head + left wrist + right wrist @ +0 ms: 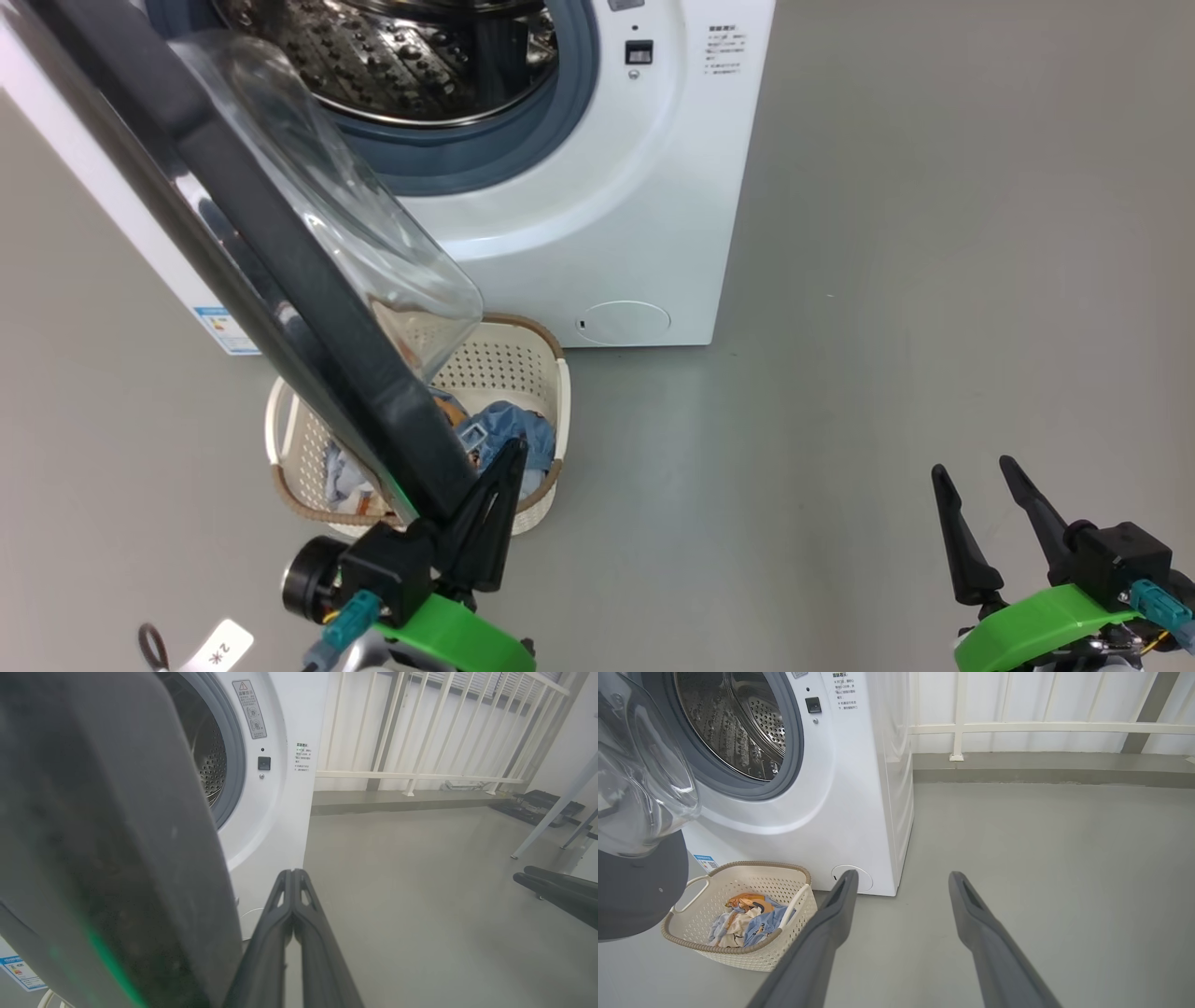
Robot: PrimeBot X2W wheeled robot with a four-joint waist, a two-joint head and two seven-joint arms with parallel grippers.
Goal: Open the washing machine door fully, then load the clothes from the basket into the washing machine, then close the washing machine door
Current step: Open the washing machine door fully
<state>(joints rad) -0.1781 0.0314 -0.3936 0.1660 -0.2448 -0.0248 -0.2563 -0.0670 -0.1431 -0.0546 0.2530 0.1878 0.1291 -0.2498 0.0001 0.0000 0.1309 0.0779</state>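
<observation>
Door (280,261) part open, hanging over the basket (551,355) of clothes (509,425). Left hand (509,457) clenched, empty, at its edge; right hand (971,471) released. We'd push steadily outward till it's fully open

A white tag (222,646) reads "2" (washing machine (579,224) print too small).

washing machine (607,187) 1 | washing machine door (401,420) 1 | basket (738,956) 1 | basket handles (693,892) 2 | clothes (747,914) one heap, pieces uncountable | label sticker (224,329) 1 | round hatch (624,322) 1 | jaws 2 pairs
</observation>
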